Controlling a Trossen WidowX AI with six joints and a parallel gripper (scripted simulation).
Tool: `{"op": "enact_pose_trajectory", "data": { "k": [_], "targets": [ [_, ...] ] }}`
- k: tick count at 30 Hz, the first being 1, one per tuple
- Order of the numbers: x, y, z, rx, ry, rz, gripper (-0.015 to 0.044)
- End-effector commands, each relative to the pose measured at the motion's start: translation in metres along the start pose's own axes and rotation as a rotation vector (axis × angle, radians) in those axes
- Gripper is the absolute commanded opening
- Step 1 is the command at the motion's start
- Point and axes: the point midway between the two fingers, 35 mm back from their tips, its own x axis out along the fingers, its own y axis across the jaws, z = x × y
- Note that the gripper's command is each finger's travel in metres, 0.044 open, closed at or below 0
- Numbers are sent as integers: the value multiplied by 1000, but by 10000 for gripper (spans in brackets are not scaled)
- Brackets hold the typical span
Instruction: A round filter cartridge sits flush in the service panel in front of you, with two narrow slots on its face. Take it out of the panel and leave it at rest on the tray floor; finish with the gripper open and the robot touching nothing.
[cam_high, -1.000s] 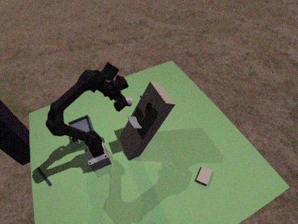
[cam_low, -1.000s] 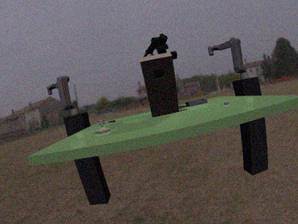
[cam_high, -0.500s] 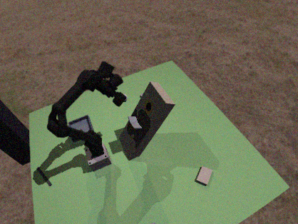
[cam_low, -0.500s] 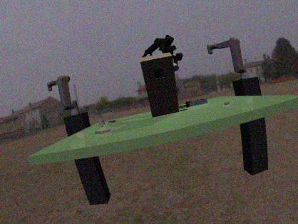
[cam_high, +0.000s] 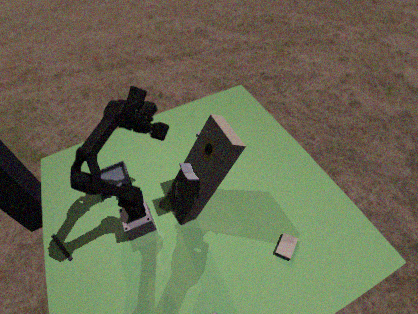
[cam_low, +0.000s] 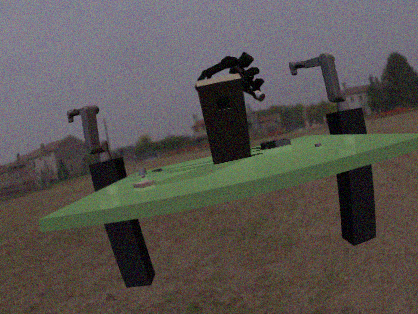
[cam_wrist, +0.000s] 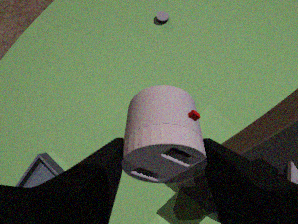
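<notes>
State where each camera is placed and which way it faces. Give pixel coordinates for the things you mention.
Top: high above the table (cam_high: 320, 200), looking down at a slant; whole arm shows.
Exterior: outside the table (cam_low: 300, 165), looking across at the panel's far side; arm partly hidden.
Wrist: on the arm, looking past the tool (cam_wrist: 164, 145) at its held cartridge (cam_wrist: 162, 112).
Top and wrist share the tray (cam_high: 114, 174) (cam_wrist: 44, 175).

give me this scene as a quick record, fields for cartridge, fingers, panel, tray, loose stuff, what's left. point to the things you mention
cartridge: pale round filter cartridge (cam_wrist: 162, 117), out of the panel, two slots and a red mark showing
gripper: fingers shut on the cartridge, gripper (cam_high: 161, 131) (cam_wrist: 162, 145) raised above the green table (cam_high: 320, 200) (cam_low: 200, 187) (cam_wrist: 90, 85)
panel: dark service panel (cam_high: 217, 165) (cam_low: 225, 125), upright, round hole in its face
tray: small grey tray (cam_high: 114, 174) (cam_wrist: 40, 175), beside the arm's base
loose: pale block (cam_high: 287, 246) on the table
left to do: set cartridge on tray floor, open, back off
</notes>
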Motion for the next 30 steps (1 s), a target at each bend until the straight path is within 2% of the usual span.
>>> {"op": "enact_pose_trajectory", "data": {
  "k": [1, 14, 22, 30],
  "targets": [
    [2, 21, -2, -100, -10, 59, 0],
    [7, 85, -21, -403, -22, 237, 0],
    [8, 91, -24, -428, -23, 252, 0],
    [26, 125, -47, -539, -23, 318, 0]
  ]
}}
